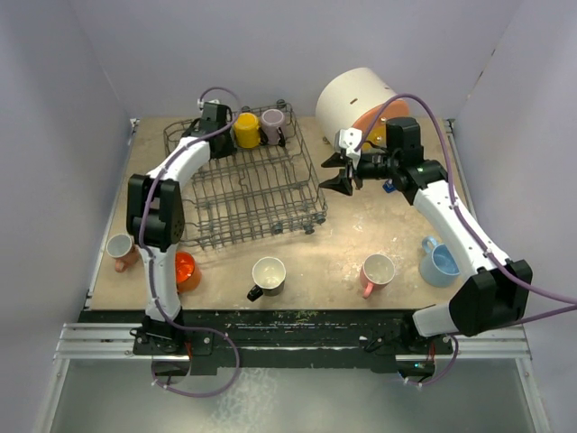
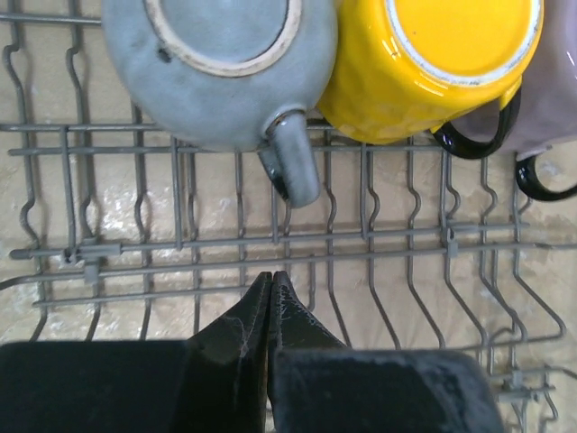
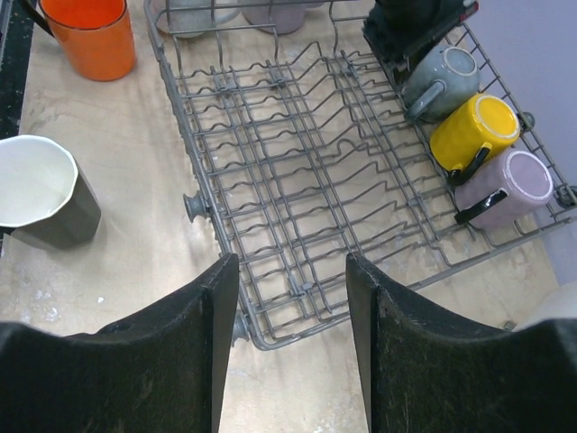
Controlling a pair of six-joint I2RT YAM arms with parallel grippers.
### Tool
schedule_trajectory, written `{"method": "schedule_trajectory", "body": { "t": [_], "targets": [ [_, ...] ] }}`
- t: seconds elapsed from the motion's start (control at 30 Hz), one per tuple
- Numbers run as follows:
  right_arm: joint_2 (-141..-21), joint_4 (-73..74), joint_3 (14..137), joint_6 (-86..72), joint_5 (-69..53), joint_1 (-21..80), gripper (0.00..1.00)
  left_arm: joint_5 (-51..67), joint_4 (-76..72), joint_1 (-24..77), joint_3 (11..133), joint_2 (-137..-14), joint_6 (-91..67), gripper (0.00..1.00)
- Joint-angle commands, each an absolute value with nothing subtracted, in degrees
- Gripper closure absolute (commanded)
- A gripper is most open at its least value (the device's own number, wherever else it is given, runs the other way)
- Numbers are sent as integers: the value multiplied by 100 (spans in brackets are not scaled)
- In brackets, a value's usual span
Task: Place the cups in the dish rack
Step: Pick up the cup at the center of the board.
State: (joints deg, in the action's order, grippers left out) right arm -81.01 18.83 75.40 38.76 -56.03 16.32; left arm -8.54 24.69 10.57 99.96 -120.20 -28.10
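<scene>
The left claw (image 2: 270, 281) is shut tight with nothing between its jaws. It hangs low over the wires of the dish rack (image 1: 261, 198), just short of the handle of the grey mug (image 2: 216, 81). That mug lies tipped in the far row, touching the yellow mug (image 2: 424, 72), with the mauve mug (image 3: 514, 185) next along. Three cups are therefore loaded. This arm looks to be between cups, its placing step finished. The right claw (image 3: 293, 271) has its jaws apart and carries nothing. It hovers above the tabletop (image 1: 361, 225) just beside the rack's right side, near the white drum (image 1: 356, 104). Five cups wait along the near edge, well apart from the rack: a pale mug (image 1: 120, 246), an orange mug (image 1: 185, 269), a dark mug (image 1: 268, 273), a pink mug (image 1: 377, 271) and a blue mug (image 1: 440, 263). The next move is probably a fetch. The left claw would need to lift clear of the tines and open before reaching for the orange or pale mug. The right claw, already spread, would need to swing back and come down over the rim or handle of the pink or blue mug.
</scene>
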Motion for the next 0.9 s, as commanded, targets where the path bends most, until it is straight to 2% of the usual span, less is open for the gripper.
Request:
{"method": "schedule_trajectory", "body": {
  "t": [0.0,0.23,0.53,0.87],
  "targets": [
    [-7844,1594,7497,3674,-5652,1608,46,-1626,2345,1171,10697,-12424,-2971,100],
    [-7840,1522,7477,3604,-5609,1600,46,-1907,2454,1239,11339,-12984,-3122,100],
    [-7892,1424,7522,3511,-5590,1600,46,-1461,2537,1261,12021,-13515,-3275,99],
    [-7859,1388,7524,3472,-5570,1600,46,-958,2444,1283,12529,-13772,-3444,93]
  ]
}}
